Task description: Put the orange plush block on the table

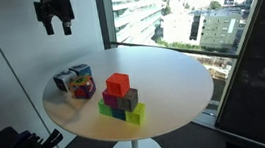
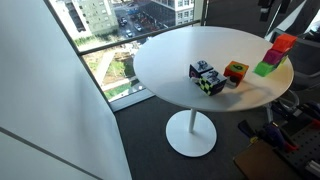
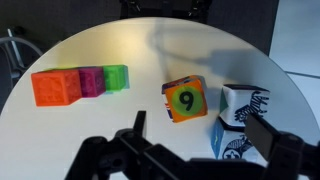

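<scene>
The orange plush block (image 3: 185, 100), with a green patch and a 9 on its top, sits on the round white table (image 3: 150, 45) beside two teal-and-white cubes (image 3: 243, 108). It shows in both exterior views (image 1: 85, 88) (image 2: 236, 71). My gripper (image 1: 53, 15) hangs high above the table's edge, open and empty. In the wrist view its two dark fingers (image 3: 200, 135) frame the block and the cubes far below.
A stack of cubes stands on the table, with a plain orange-red cube (image 1: 119, 84) on top and magenta, grey and green ones under it (image 1: 122, 106). It also shows in the wrist view (image 3: 55, 87). A window wall stands behind the table (image 1: 182, 23).
</scene>
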Robot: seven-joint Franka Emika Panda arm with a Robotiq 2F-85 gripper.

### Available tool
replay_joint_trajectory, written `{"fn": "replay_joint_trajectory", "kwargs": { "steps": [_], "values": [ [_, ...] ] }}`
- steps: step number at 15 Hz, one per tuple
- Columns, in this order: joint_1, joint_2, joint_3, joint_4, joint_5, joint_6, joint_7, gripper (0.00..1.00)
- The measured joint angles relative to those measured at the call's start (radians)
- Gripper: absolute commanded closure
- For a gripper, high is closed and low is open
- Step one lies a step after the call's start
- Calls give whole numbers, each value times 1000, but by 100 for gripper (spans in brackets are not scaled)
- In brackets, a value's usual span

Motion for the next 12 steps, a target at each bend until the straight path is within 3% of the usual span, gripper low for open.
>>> {"fn": "replay_joint_trajectory", "kwargs": {
  "steps": [12],
  "values": [
    [-15, -24, 0, -13, 0, 48, 38, 0]
  ]
}}
